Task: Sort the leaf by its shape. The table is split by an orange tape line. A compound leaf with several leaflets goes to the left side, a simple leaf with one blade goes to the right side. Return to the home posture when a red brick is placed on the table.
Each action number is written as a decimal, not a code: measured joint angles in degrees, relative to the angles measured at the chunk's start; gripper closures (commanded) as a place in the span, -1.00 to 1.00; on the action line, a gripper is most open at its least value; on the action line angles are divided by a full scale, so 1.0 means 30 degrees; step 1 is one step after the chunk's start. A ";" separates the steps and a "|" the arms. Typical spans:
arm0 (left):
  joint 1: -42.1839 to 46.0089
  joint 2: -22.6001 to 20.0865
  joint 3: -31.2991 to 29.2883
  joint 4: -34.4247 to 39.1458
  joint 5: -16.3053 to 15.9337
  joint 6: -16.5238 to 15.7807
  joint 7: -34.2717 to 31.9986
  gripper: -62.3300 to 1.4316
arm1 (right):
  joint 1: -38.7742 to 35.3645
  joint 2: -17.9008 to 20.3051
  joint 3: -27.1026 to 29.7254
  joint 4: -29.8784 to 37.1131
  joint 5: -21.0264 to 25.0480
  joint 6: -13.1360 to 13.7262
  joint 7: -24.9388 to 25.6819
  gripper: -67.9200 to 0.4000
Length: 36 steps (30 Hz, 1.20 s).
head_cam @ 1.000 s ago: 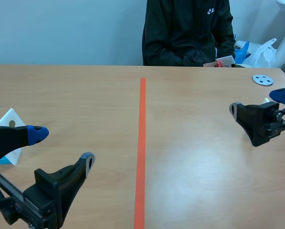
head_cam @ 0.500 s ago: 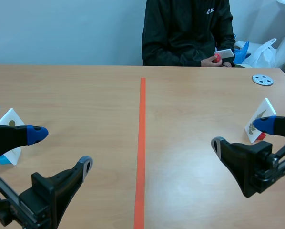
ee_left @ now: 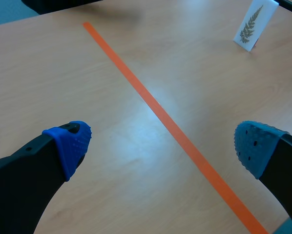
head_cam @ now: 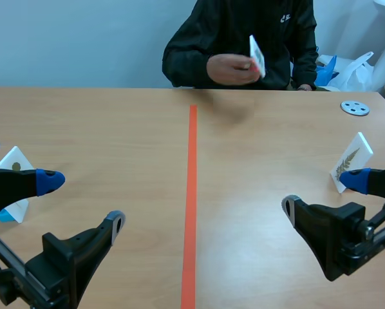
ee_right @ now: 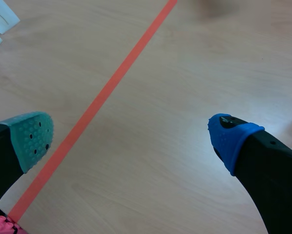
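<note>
two cards stand on the table (head_cam: pixel 115 129); a third is raised in the person's hand (head_cam: pixel 228 67). left gripper (head_cam: pixel 83 201) and right gripper (head_cam: pixel 321 192): both spread wide, gripping nothing, low on either side of the orange tape line (head_cam: pixel 191 193). fern card (head_cam: pixel 351 159): just beyond my right gripper's far finger. round-leaf card (head_cam: pixel 12 168): beside my left gripper's outer finger. i judge both set down, though the many-leafleted fern sits right of the line. the raised card (head_cam: pixel 257 55), face unreadable, awaits sorting; i see no red brick.
</note>
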 measured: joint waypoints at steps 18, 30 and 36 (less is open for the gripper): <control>0.0000 0.0000 0.0000 0.0000 0.0000 0.0000 0.0000 -1.00 | 0.0000 0.0000 0.0000 0.0000 -0.0058 -0.0058 0.0000 -1.00; 0.0000 0.0000 0.0000 0.0000 0.0000 0.0000 0.0000 -1.00 | 0.0000 0.0000 0.0000 0.0000 -0.0058 -0.0058 0.0000 -1.00; 0.0000 0.0000 0.0000 0.0000 -0.0007 0.0000 0.0000 -1.00 | 0.0248 0.0007 0.0000 0.0000 -0.0430 -0.0036 -0.0087 -1.00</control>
